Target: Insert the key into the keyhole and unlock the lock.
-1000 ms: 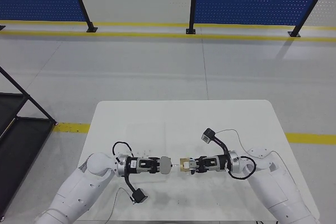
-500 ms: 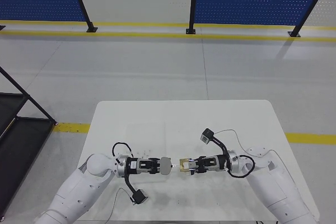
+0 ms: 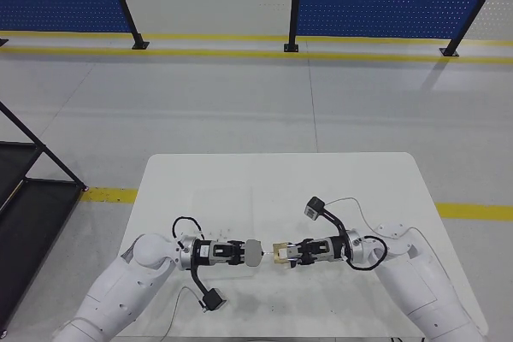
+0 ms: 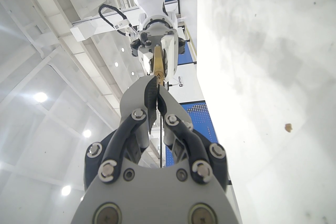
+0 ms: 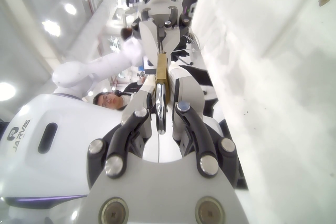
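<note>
Pinched thin, stiff key [image 4: 158,83] flat between left jaws, clamped rigid, likely weighty brass lock [image 5: 161,67] in right jaws.

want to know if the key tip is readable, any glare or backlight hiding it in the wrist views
Left wrist view: ceiling lamps backlight the left gripper, so the key reads as a dark sliver; the table is washed out. Right wrist view: glare streaks the lock, yet the key shows.

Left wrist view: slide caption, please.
Left gripper holds the key at the brass padlock gripped by the right gripper.
</note>
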Available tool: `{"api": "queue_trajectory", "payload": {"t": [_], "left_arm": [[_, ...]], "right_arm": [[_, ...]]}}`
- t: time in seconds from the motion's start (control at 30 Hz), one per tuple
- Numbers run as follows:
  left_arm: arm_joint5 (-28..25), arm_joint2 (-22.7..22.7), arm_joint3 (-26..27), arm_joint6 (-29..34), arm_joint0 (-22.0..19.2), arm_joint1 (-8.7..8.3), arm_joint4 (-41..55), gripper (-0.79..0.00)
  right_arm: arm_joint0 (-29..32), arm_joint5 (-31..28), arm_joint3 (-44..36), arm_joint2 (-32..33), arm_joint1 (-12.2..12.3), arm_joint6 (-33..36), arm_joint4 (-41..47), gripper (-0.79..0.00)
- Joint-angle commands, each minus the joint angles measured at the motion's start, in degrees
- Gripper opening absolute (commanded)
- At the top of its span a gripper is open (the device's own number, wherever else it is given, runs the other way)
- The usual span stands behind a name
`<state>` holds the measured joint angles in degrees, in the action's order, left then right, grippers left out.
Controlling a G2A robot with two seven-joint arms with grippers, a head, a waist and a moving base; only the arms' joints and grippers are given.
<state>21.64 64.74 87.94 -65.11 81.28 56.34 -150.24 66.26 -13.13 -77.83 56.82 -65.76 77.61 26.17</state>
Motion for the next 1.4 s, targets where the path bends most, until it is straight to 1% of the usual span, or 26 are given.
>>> {"api": "queue_trajectory", "payload": {"t": [0.0, 1.37], "left_arm": [[0.0, -0.2, -0.1, 0.0, -0.1, -0.01, -0.1, -0.785], [-0.5, -3.7, -0.4, 1.7, -2.9, -0.05, -0.8, -0.785]], "right_arm": [[-0.1, 0.0, 0.1, -0.1, 0.0, 0.0, 0.0, -0.785], [-0.8, -0.3, -0.1, -2.0, 0.4, -0.8, 0.4, -0.785]]}}
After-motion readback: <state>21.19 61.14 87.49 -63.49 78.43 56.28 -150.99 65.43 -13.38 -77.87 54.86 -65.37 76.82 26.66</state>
